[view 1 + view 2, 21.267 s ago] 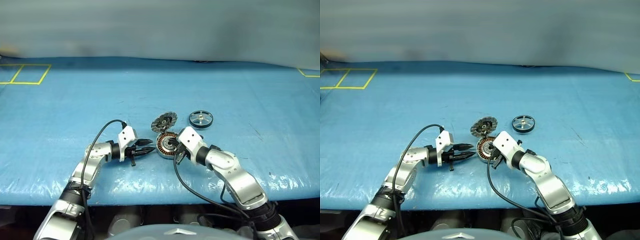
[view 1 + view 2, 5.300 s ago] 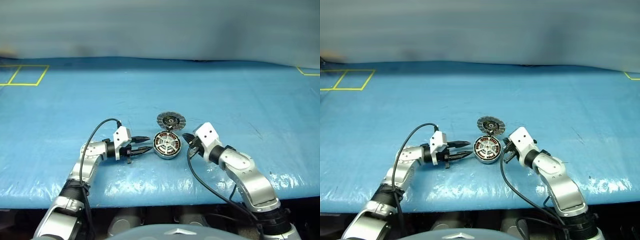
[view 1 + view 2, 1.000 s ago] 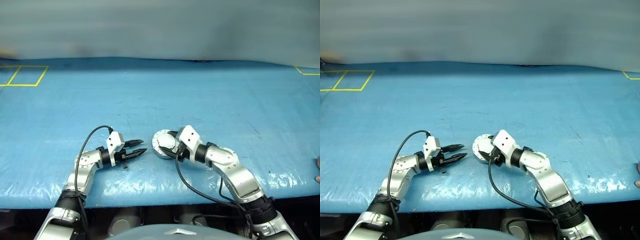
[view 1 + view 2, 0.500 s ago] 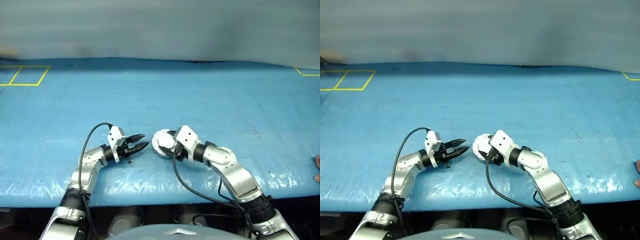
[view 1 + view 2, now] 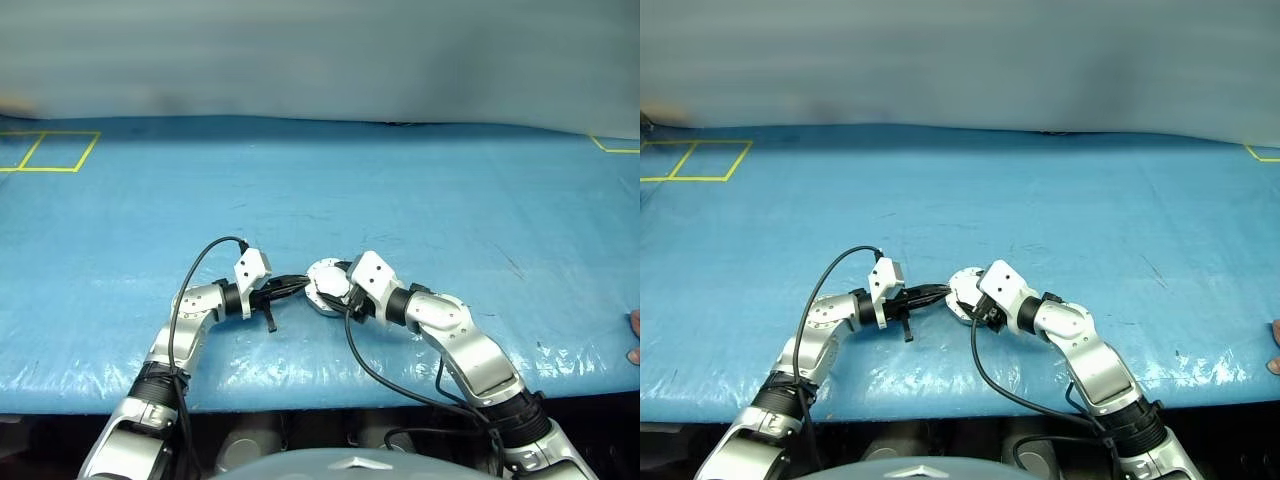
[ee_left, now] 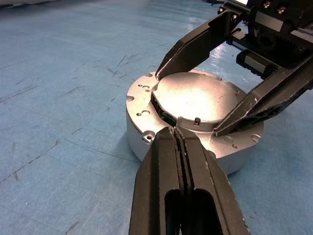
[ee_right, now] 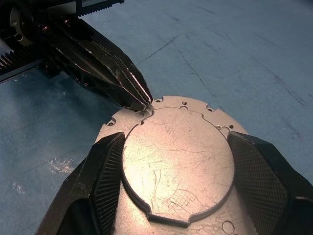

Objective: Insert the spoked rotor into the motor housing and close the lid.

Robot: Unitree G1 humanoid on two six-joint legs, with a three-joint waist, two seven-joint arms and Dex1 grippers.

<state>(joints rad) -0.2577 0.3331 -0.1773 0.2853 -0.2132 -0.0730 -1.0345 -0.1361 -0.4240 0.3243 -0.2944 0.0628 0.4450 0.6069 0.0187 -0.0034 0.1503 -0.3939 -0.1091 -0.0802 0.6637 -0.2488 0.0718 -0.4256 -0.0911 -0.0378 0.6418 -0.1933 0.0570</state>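
Lid [image 6: 193, 98] lay shut on the motor housing [image 6: 146, 134], straddled by the spread right tool [image 7: 178, 171]. The closed left tool [image 6: 174, 134] touched its rim; final seating looked due, likely needing a gentle press.

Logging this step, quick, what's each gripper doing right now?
Left gripper: shut, empty, tips at the lid edge.
Right gripper: open, fingers straddling the lid.

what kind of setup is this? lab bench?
Likely a robot test or data-collection bench, not a shop floor: a table under a blue plastic sheet, yellow tape squares marked at its far corner, and one closed motor housing as the only workpiece.
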